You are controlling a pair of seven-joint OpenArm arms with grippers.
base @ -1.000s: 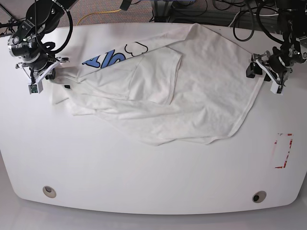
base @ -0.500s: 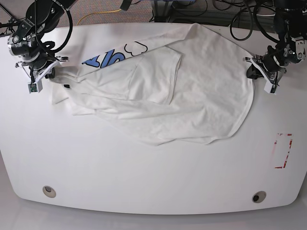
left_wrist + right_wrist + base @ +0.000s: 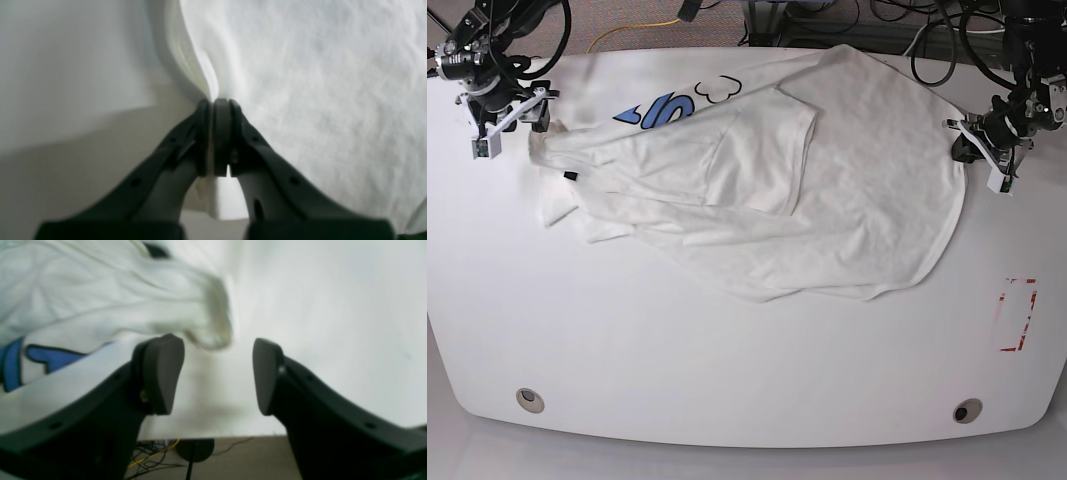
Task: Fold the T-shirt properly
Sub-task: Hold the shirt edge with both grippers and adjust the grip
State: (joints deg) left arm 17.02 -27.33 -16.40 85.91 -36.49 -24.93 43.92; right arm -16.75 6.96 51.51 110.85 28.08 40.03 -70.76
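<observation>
White cotton is lying rumpled across the upper middle of the tabletop (image 3: pixel 727 380): the shirt (image 3: pixel 847 180), inside out for the most part, is showing blue letters near the top edge of the base view. At the right of that view, the left gripper (image 3: pixel 967 147) is pinching the shirt's edge, its jaws pressed together on a fold of fabric (image 3: pixel 213 83). At the upper left, the right gripper (image 3: pixel 512 112) is hanging just beside a bunched corner of cloth (image 3: pixel 213 330), its jaws standing apart and holding nothing.
</observation>
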